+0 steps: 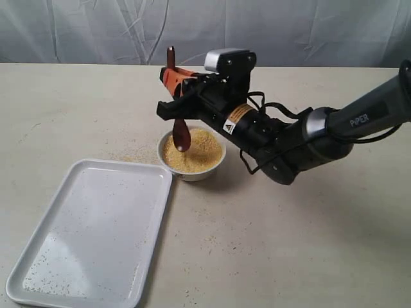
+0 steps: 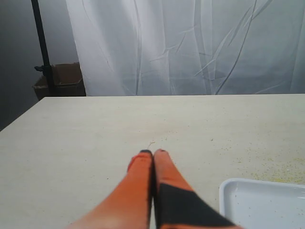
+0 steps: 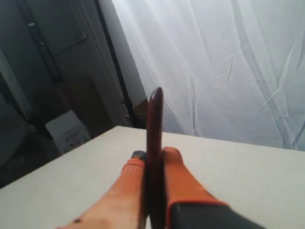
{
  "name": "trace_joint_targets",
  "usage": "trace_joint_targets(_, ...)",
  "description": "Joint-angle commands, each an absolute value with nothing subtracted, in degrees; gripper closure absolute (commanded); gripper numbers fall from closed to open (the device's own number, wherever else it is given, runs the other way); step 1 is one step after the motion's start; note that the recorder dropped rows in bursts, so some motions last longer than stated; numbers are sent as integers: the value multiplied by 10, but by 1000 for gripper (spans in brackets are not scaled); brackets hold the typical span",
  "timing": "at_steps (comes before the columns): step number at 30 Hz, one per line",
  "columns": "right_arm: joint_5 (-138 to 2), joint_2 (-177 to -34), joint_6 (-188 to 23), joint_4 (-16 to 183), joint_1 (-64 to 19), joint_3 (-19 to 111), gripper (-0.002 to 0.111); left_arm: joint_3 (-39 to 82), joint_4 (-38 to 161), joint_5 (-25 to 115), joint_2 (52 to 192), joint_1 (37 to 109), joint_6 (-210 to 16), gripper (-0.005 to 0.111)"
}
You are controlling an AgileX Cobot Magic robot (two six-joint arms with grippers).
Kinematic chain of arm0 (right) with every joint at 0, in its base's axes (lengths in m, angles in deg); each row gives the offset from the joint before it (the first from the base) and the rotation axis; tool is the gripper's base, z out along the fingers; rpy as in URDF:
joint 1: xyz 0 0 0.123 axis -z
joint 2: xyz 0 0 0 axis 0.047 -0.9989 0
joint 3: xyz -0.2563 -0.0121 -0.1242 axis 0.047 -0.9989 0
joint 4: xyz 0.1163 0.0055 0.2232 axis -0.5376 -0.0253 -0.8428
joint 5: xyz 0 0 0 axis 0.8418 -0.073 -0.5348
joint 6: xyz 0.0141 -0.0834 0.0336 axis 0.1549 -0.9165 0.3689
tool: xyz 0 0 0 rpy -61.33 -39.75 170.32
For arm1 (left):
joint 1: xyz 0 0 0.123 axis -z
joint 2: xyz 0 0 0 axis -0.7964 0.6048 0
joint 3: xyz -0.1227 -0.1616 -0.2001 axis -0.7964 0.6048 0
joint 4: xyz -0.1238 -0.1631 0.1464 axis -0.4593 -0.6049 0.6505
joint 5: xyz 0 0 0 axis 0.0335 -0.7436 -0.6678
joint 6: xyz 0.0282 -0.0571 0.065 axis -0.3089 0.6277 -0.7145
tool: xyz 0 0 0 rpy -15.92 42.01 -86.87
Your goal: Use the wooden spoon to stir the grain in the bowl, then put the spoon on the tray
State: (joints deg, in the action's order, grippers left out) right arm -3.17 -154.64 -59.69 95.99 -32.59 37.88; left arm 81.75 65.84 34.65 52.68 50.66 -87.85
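Right gripper (image 1: 174, 93) is clamped on the wooden spoon (image 1: 182, 135) mid-handle. The spoon is near upright, handle end up, head down over the left part of the bowl (image 1: 192, 174). We can't tell if the spoon tip is in the grain (image 1: 202, 147) or just above it. In the right wrist view the orange fingers (image 3: 176, 167) pinch the dark handle (image 3: 155, 124) from both sides.

In the left wrist view the left gripper (image 2: 153, 153) has its fingertips pressed together with nothing between them. It sits well above bare table, not seen in the exterior view.

Around:
- The tray (image 1: 90, 237) lies flat, left of and nearer than the bowl, its far right corner just beside the bowl wall. We can't tell if they touch. It is speckled with stray grains, mostly at its near end. One corner (image 2: 262, 200) shows next to the left gripper.
- The right arm (image 1: 302, 138) comes in from the right, well above the table, with its wrist and camera housing (image 1: 228, 61) above the bowl's far rim. Black cables (image 1: 266, 106) loop along it.
- Loose grain (image 1: 131, 156) is scattered on the table beside the bowl and past the tray's far edge.

The surface is a matte beige table (image 1: 308, 244).

A creased white curtain (image 1: 289, 29) hangs behind the table. The left wrist view shows a cardboard box (image 2: 62, 78) and a black pole (image 2: 40, 47) off the table's edge. The right wrist view shows a dark corner with a white box (image 3: 66, 131).
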Motion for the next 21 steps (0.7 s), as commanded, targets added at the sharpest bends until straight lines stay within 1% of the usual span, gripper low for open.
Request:
trace_joint_targets(1,-73,-1562,-618,964,-327,385,108,820,656,350,524,506,-877,106)
trace_joint_targets(7,-79,-1591,-703,943,-327,394,108,820,656,350,524,506,-877,106)
trace_joint_targets(12,16,-1572,-703,940,-327,394,108,820,656,350,524,506,-877,106)
trace_joint_targets(13,17,-1564,-703,940,-327,394,108,820,656,350,524,506,-877,106)
trace_joint_targets(17,11,-1542,-706,901,-327,394,108,820,656,350,524,506,-877,106)
trace_joint_targets(21,-66,-1542,-710,809,-327,394,108,820,656,350,524,506,-877,106)
